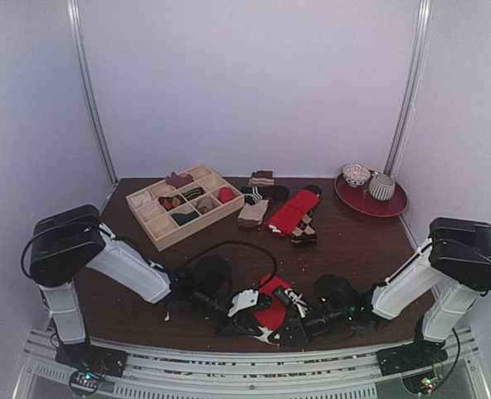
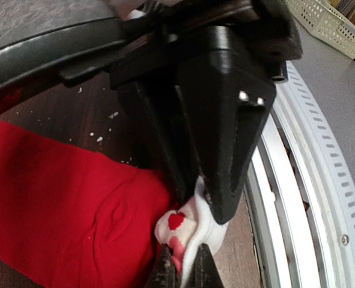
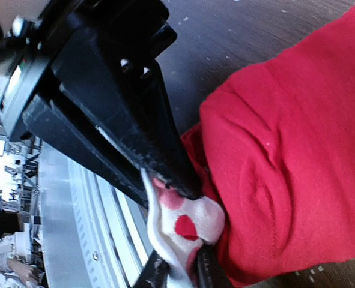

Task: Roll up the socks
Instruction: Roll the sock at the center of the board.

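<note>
The red sock [image 1: 272, 309] lies at the table's near edge between both grippers. Its white end with red marks [image 2: 186, 225] is bunched up. My left gripper [image 2: 184, 265] is shut on that white end, and it also shows in the top view [image 1: 249, 320]. My right gripper [image 3: 180, 267] is shut on the same white end [image 3: 192, 225] from the other side, in the top view [image 1: 293, 322]. The two grippers are close together. The red body [image 3: 291, 156] lies flat on the table. The cream sock with a brown band [image 1: 253, 209] lies at the back.
A wooden divider tray [image 1: 151, 223] with small items stands at the back left. Another red sock [image 1: 293, 212] and darker socks [image 1: 305, 231] lie at the back middle. A red plate [image 1: 390, 208] holding two cups is at the back right. A metal rail [image 1: 228, 366] runs along the near edge.
</note>
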`<state>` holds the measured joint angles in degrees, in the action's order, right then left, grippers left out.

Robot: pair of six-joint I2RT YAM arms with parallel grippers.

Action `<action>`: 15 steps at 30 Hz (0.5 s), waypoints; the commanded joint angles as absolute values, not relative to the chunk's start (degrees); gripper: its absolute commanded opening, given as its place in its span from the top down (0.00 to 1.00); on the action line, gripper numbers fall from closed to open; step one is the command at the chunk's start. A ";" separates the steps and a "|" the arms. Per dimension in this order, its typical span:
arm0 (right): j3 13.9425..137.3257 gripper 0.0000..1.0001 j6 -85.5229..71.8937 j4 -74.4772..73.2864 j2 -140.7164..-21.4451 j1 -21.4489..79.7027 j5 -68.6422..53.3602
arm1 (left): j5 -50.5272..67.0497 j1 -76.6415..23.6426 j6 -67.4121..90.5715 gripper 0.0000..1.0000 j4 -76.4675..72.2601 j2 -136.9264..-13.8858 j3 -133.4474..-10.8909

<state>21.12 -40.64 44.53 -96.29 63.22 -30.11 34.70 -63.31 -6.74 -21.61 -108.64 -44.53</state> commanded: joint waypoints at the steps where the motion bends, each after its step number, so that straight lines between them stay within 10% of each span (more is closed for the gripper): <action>1: 22.10 0.78 -32.81 25.19 -91.27 63.51 -19.52 | 31.26 -62.48 2.64 1.00 -2.94 -117.08 -48.07; 15: 22.65 0.63 0.87 18.23 -67.29 79.55 13.20 | 40.79 -58.36 16.32 1.00 -0.26 -117.42 -47.03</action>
<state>22.39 -9.54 21.47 -65.17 76.79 4.05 44.10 -58.81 12.88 -14.46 -112.57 -50.06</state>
